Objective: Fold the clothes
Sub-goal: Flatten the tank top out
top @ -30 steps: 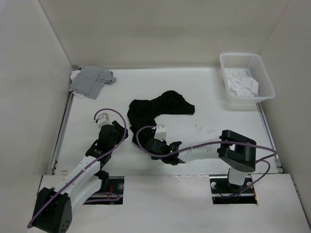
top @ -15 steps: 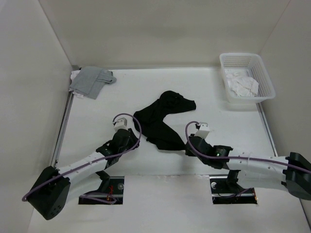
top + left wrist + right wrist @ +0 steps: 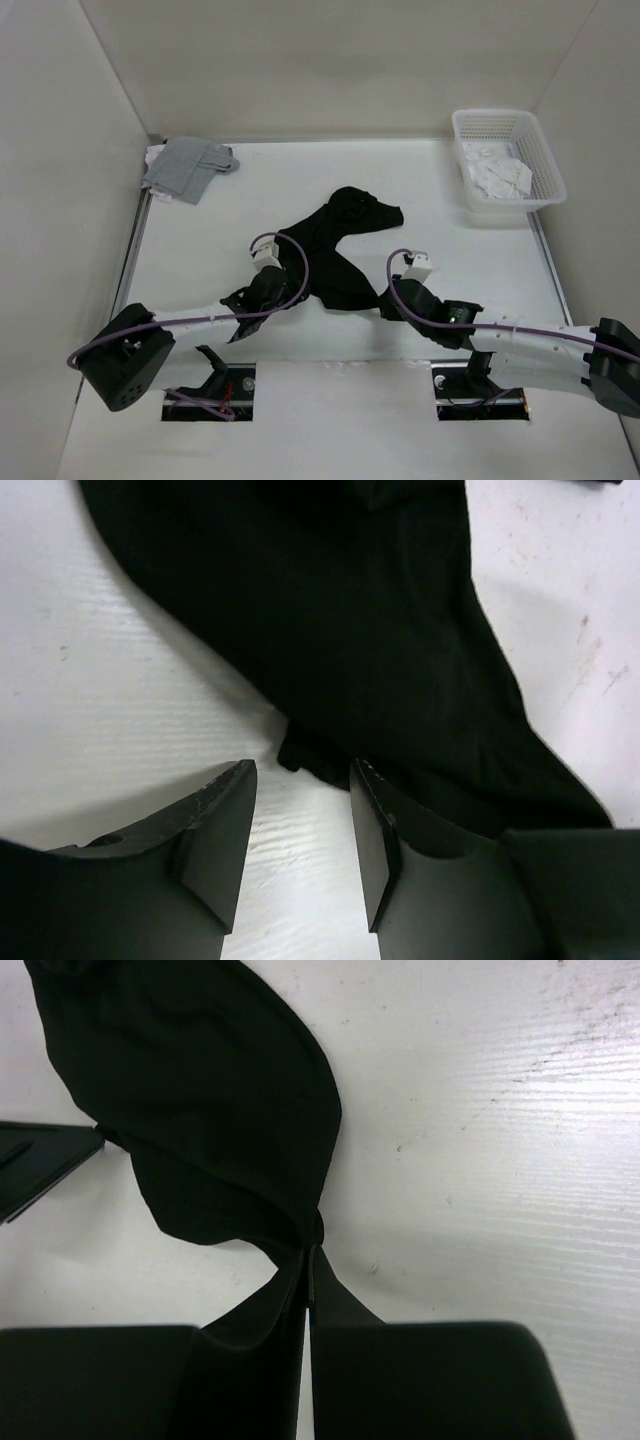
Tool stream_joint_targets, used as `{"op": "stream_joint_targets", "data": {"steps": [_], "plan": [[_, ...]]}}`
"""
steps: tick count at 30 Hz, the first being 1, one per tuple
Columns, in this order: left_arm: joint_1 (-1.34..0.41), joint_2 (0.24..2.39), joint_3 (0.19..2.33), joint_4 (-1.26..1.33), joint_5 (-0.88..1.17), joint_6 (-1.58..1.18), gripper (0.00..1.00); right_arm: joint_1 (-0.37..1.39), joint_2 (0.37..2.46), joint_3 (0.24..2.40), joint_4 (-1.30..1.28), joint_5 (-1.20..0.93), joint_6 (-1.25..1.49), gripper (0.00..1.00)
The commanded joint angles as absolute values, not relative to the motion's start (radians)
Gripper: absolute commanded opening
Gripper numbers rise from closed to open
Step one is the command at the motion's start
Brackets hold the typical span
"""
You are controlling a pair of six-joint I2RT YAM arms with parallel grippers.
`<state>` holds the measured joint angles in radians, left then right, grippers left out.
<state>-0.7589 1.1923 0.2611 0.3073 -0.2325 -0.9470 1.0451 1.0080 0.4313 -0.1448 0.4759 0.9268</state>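
The clothes, one black sleeveless top (image 3: 335,250), lie crumpled in the middle of the table, stretched from the back toward the near edge. My right gripper (image 3: 312,1245) is shut on the top's near right corner (image 3: 300,1225); in the top view it sits at the cloth's lower right (image 3: 385,305). My left gripper (image 3: 300,780) stands open just short of the top's near left hem (image 3: 310,760), with bare table between its fingers. From above, the left gripper (image 3: 275,290) rests at the cloth's left edge.
A light grey garment (image 3: 188,166) lies at the back left corner. A white basket (image 3: 545,165) holding white cloth (image 3: 500,175) stands at the back right. Walls close in the table on three sides.
The right gripper has dragged the top's corner to the right. The left arm has swung right and nearer, up to the cloth's left hem, its jaws still part open and now closing.
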Motion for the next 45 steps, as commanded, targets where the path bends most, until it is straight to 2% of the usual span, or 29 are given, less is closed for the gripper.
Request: {"op": "stream_joint_targets", "data": {"steps": [1, 3, 7, 14, 18, 23, 29, 32, 35, 39, 42, 45], "plan": [[-0.765, 1.258, 0.305, 0.394, -0.259, -0.979, 0.39, 1.041, 0.996, 0.423, -0.077, 0.468, 0.922, 0.05], [-0.765, 1.293, 0.314, 0.400, -0.262, -0.980, 0.35, 1.041, 0.994, 0.420, -0.071, 0.468, 0.922, 0.05], [-0.766, 1.290, 0.313, 0.394, -0.276, -0.988, 0.18, 1.041, 0.983, 0.417, -0.066, 0.469, 0.919, 0.05], [-0.774, 1.031, 0.380, 0.174, -0.316, -0.944, 0.06, 1.010, 0.908, 0.477, -0.069, 0.477, 0.859, 0.04], [-0.763, 0.836, 0.520, -0.003, -0.334, -0.833, 0.04, 0.999, 0.803, 0.599, -0.118, 0.531, 0.750, 0.01], [-0.739, 0.666, 0.795, -0.153, -0.429, -0.657, 0.03, 1.010, 0.689, 0.863, -0.225, 0.675, 0.553, 0.00], [-0.734, 0.612, 1.009, -0.123, -0.552, -0.528, 0.03, 1.197, 0.670, 1.172, -0.218, 0.889, 0.287, 0.00], [-0.729, 0.595, 1.068, -0.063, -0.621, -0.465, 0.03, 1.275, 0.704, 1.252, -0.151, 0.962, 0.143, 0.00], [-0.719, 0.604, 1.072, 0.058, -0.690, -0.390, 0.03, 1.277, 0.758, 1.293, -0.060, 0.959, 0.010, 0.00], [-0.697, 0.721, 1.072, 0.175, -0.712, -0.333, 0.03, 1.029, 0.868, 1.322, -0.026, 0.760, -0.002, 0.00], [-0.650, 0.825, 1.072, 0.225, -0.700, -0.342, 0.03, 0.787, 1.003, 1.374, -0.075, 0.504, 0.128, 0.00], [-0.529, 0.983, 1.130, 0.250, -0.612, -0.386, 0.03, 0.574, 1.155, 1.474, -0.046, 0.266, 0.262, 0.00]]}}
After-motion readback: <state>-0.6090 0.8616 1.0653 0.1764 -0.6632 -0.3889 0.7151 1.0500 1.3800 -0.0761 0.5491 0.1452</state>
